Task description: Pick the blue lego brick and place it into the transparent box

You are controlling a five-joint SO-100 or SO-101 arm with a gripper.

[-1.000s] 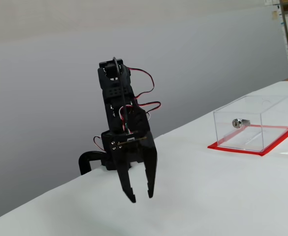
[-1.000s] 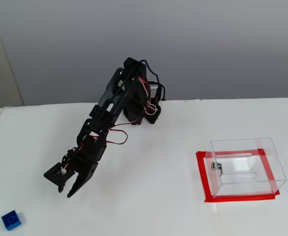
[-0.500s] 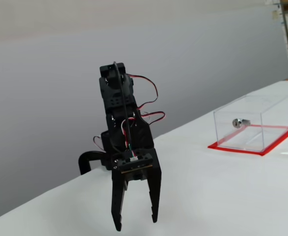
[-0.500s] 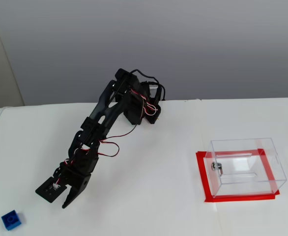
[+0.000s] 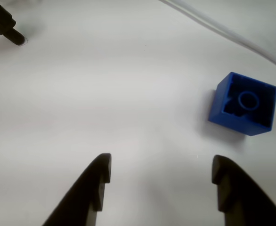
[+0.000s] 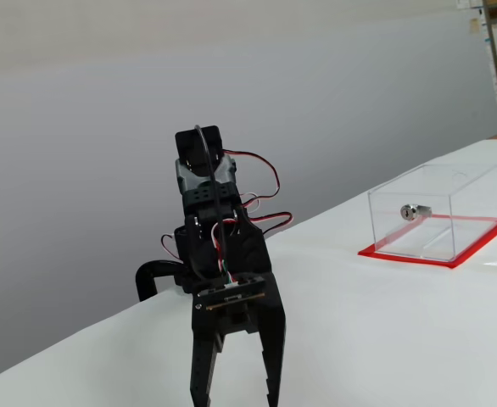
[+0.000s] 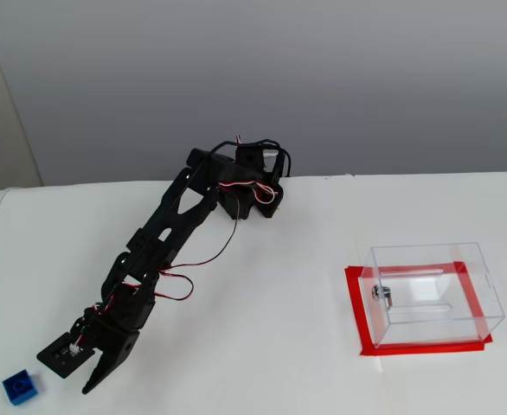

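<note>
In a fixed view from above, the blue brick (image 7: pixel 19 386) sits at the far left on the white table (image 7: pixel 262 363), near the front edge. Just to its right hangs the gripper (image 7: pixel 67 378), spread wide with nothing between its fingers, close to the brick but apart from it. Half a second ago it was higher and farther right; the arm (image 7: pixel 163 246) has since stretched out lower toward the brick, which has not moved. Well to the right stands the clear box (image 7: pixel 433 292) on its red base plate (image 7: pixel 357 322) (a small silver lock (image 7: pixel 382 294) shows on its left wall), in the same place as before.

In the wrist view, the two dark fingers (image 5: pixel 88 193) rise from the bottom edge with bare table between them, and the brick (image 5: pixel 244 103) lies beyond the right finger, its hollow underside facing the camera, touching neither finger.

In a fixed view from the side, the gripper (image 6: pixel 236 398) now reaches the bottom edge of the frame, lower than a moment ago, its tips partly cut off. The box (image 6: pixel 435 212) stands far right; the brick is out of this view.
</note>
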